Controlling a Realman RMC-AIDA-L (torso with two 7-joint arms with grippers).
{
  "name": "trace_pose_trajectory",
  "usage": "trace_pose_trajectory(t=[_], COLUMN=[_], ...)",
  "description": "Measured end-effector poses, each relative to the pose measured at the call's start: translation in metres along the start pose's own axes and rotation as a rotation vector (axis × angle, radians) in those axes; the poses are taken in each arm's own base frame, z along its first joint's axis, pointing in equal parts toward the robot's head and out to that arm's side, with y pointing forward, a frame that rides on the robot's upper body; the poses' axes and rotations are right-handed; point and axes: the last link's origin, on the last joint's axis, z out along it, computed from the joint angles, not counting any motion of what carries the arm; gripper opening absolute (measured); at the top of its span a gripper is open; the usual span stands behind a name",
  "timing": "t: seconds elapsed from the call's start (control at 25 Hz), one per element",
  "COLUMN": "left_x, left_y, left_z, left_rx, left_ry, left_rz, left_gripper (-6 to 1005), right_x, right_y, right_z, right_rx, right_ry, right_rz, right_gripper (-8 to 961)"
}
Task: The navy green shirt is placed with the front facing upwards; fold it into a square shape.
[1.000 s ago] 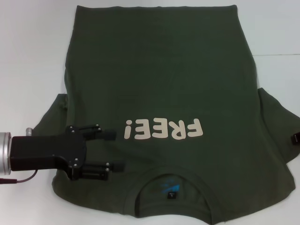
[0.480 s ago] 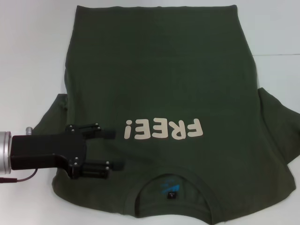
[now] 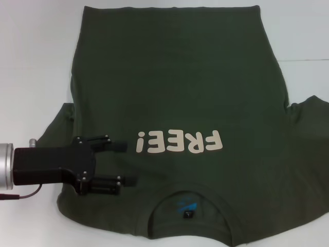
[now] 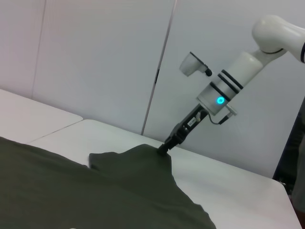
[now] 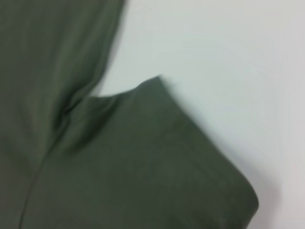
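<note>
The navy green shirt lies front up on the white table, with cream letters "FREE!" and a blue neck label at the near edge. My left gripper is open and hovers low over the shirt's near left shoulder, one finger beside the letters. My right gripper is out of the head view. In the left wrist view it is shut on the tip of the far sleeve and holds it raised off the table. The right wrist view shows that sleeve close up.
The white table surrounds the shirt, with bare surface at left and far right. A seam between table tops runs at the right. A white wall stands behind the table in the left wrist view.
The right sleeve has been lifted and drawn outward, so its edge now stands higher at the right. The right gripper's tip has left the head view. The left gripper has hardly moved.
</note>
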Motion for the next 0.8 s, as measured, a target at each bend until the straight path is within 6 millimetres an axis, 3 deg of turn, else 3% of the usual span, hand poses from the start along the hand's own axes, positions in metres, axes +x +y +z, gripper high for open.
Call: trace_pose_trajectory(t=[0.24, 0.36, 0.56, 0.76, 0.8], left_x=[0.001, 0.001, 0.000, 0.001, 0.001], left_y=[0.000, -0.001, -0.001, -0.002, -0.002], left_z=[0.001, 0.001, 0.000, 0.001, 0.001], left_rx=[-0.001, 0.000, 0.000, 0.004, 0.005], left_ry=[-0.002, -0.003, -0.004, -0.005, -0.005], left_rz=[0.001, 0.001, 0.000, 0.002, 0.002], left_gripper=[879, 879, 879, 879, 879], right_x=[-0.009, -0.014, -0.030, -0.048, -0.052], right_y=[-0.005, 0.004, 0.039, 0.090, 0.110], right_z=[-0.005, -0.003, -0.006, -0.008, -0.006], right_rx=[0.033, 0.013, -0.061, -0.176, -0.232], right_ry=[-0.056, -0.071, -0.109, -0.160, -0.171], right_rz=[-0.002, -0.024, -0.118, -0.242, -0.285], right_gripper=[30, 36, 47, 57, 59])
